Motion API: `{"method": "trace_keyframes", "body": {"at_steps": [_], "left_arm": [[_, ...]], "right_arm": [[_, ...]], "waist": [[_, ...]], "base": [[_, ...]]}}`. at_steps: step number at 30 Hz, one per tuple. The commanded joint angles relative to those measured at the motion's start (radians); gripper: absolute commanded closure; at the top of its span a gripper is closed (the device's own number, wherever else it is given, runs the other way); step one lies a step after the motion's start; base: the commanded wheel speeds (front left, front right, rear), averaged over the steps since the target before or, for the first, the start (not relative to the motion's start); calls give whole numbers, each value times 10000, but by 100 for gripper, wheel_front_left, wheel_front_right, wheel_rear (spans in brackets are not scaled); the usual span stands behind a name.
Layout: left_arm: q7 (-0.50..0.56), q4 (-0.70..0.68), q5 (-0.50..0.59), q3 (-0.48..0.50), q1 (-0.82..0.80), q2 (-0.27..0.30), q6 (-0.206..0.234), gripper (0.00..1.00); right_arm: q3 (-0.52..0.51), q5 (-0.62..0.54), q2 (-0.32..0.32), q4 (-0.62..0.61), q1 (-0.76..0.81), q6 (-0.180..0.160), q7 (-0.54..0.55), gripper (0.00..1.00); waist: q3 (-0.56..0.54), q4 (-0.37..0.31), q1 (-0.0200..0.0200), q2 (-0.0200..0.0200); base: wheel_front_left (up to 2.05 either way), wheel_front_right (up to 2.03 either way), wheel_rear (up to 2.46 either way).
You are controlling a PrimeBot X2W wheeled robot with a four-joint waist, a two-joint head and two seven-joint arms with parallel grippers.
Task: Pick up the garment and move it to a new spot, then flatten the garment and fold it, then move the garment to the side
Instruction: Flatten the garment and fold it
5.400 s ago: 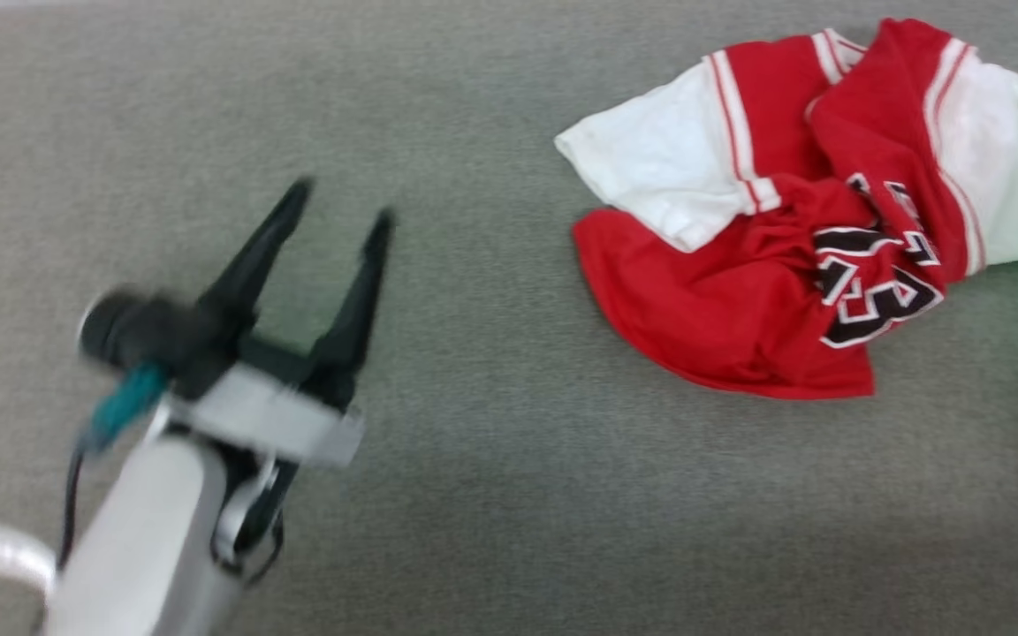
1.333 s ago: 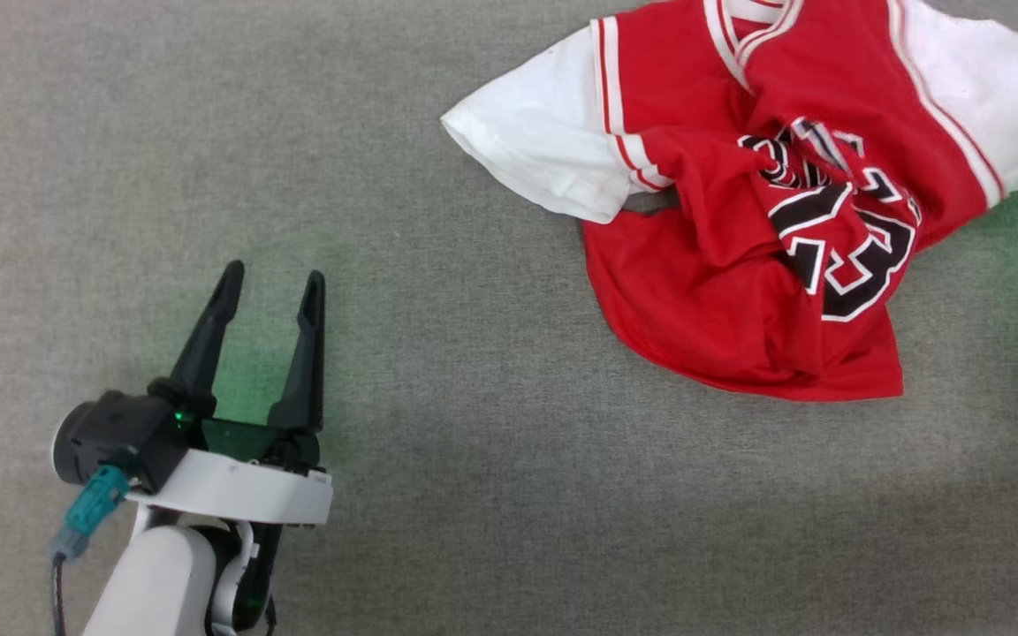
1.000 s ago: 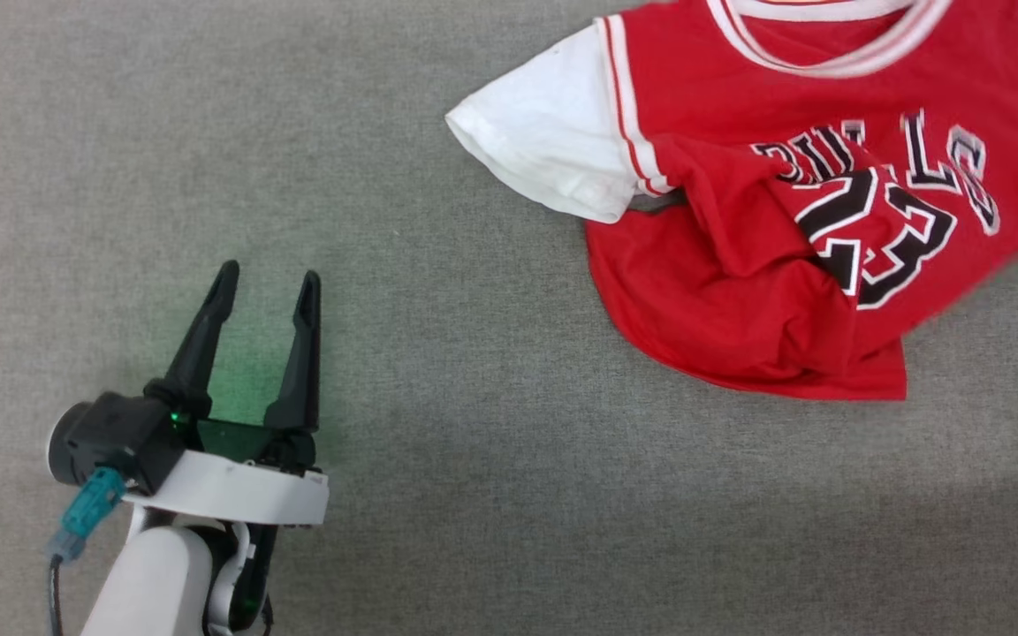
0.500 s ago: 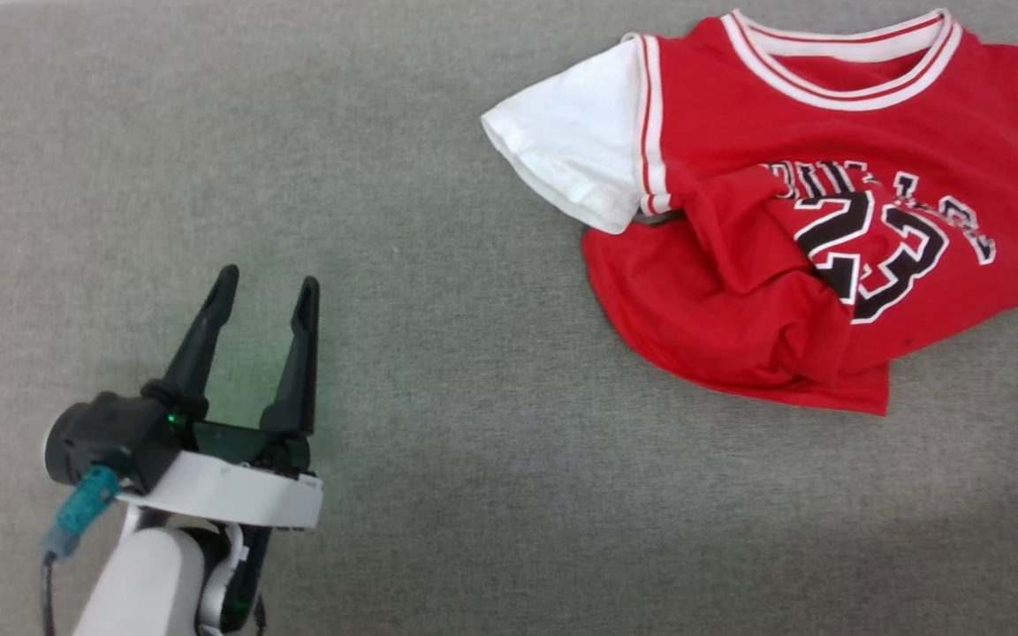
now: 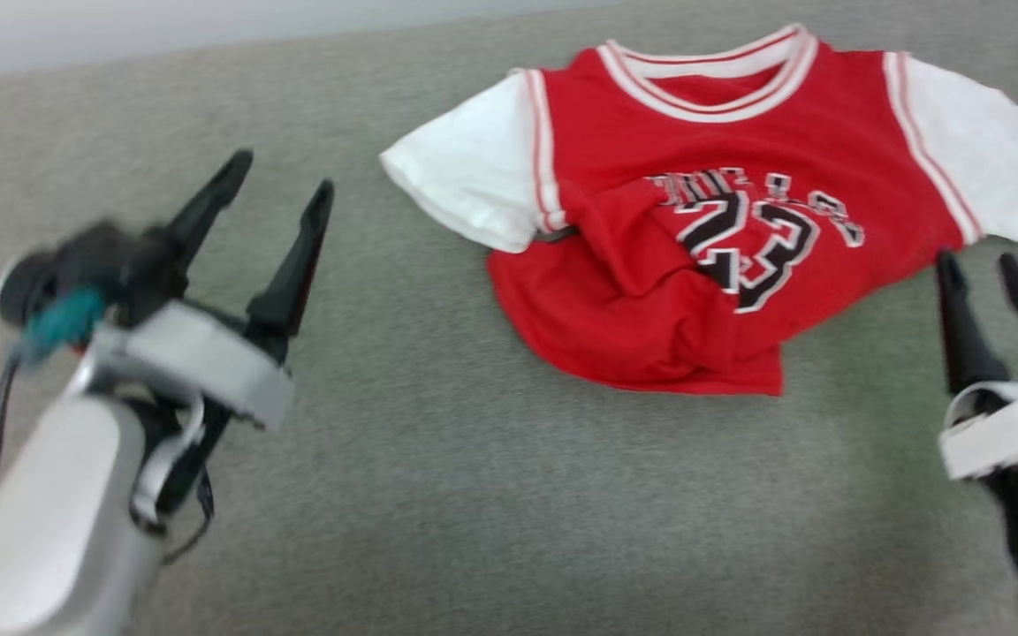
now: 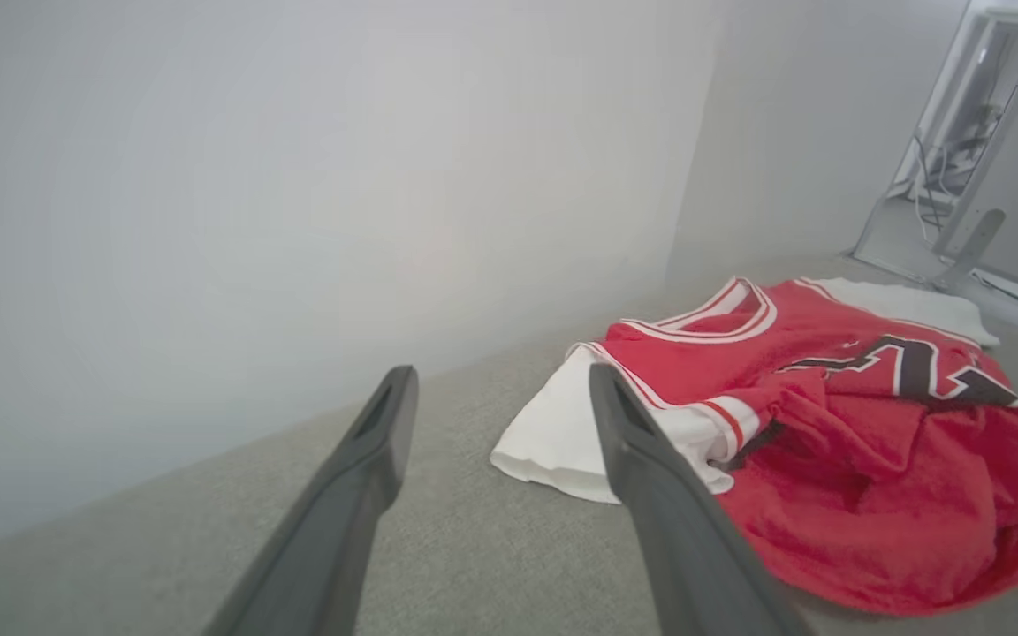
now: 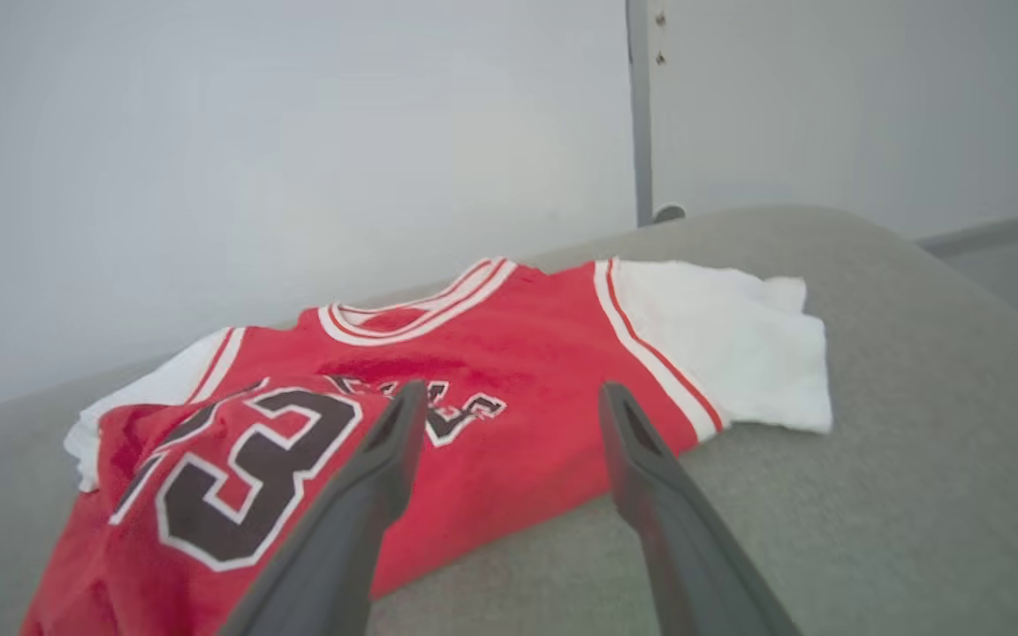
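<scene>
While the left gripper (image 5: 284, 171) and right gripper (image 5: 976, 260) are gaping wide and empty, the garment (image 5: 615, 300) is lying collar toward twelve o'clock, long axis running nine to three.

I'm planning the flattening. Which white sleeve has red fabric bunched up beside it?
The sleeve on the robot's left: the garment bunches up beside it; the right sleeve lies flat.
</scene>
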Motion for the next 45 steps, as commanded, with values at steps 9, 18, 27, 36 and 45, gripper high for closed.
{"method": "trace_keyframes", "body": {"at_steps": [9, 18, 27, 36, 45], "left_arm": [[3205, 2061, -3307, -3125, -3531, 1658, -62, 0], [5513, 4277, -5266, -5420, -6002, 2917, -64, 0], [5672, 5307, -5982, -6973, -7185, 3463, -54, 0], [5693, 5938, -6570, -8359, -7498, 3518, -46, 0], [5579, 5317, -7376, -9330, -8083, 3512, -55, 100]], "right_arm": [[1014, 70, 1106, -1176, 947, -7, -581, 0], [1494, 29, 1488, -1103, 1028, -7, -954, 0], [1778, -185, 1649, -1086, 1087, -7, -1129, 0], [1943, -574, 1717, -1359, 818, -7, -958, 0], [2447, -718, 1170, -1783, -202, -7, 9, 0]], "waist": [[381, -1994, 0, -1], [1017, -3487, 0, -1], [1382, -4016, 0, -1], [1503, -3881, 0, -1], [1839, -3580, 0, -1]], "base": [[0, 0, 0], [0, 0, 0], [0, 0, 0], [0, 0, 0], [0, 0, 0]]}}
